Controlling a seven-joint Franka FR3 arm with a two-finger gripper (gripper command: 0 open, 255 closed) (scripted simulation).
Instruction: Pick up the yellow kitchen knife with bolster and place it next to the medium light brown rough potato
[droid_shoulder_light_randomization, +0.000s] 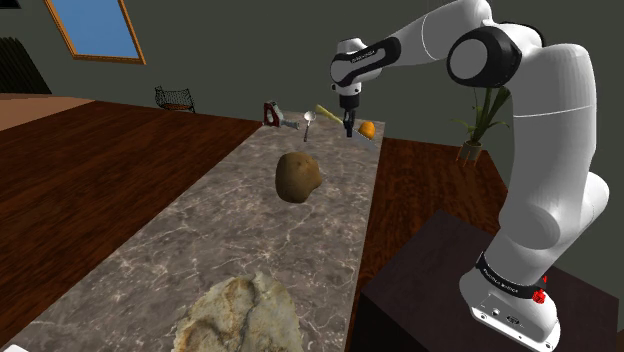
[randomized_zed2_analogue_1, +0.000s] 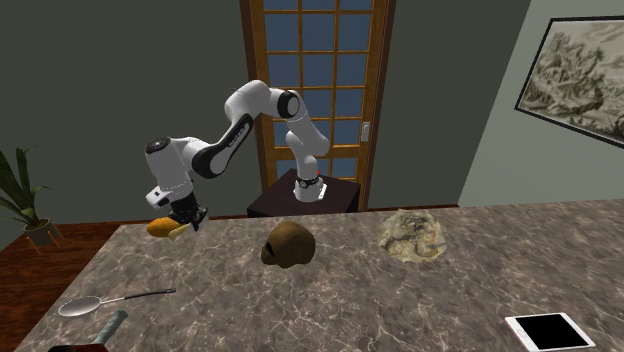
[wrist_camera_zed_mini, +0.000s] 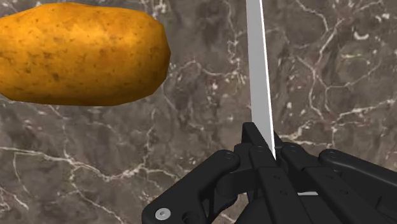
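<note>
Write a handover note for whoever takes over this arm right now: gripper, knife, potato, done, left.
Gripper: shut on the knife, clasping its grey blade.
Knife: held at the far end of the marble counter, seemingly off its surface; the blade runs beside the potato without touching it.
Potato: lying on the counter close to the gripper.
Done: knife grasped and brought to the potato.
Left: lower the knife beside the potato, open, withdraw.
</note>
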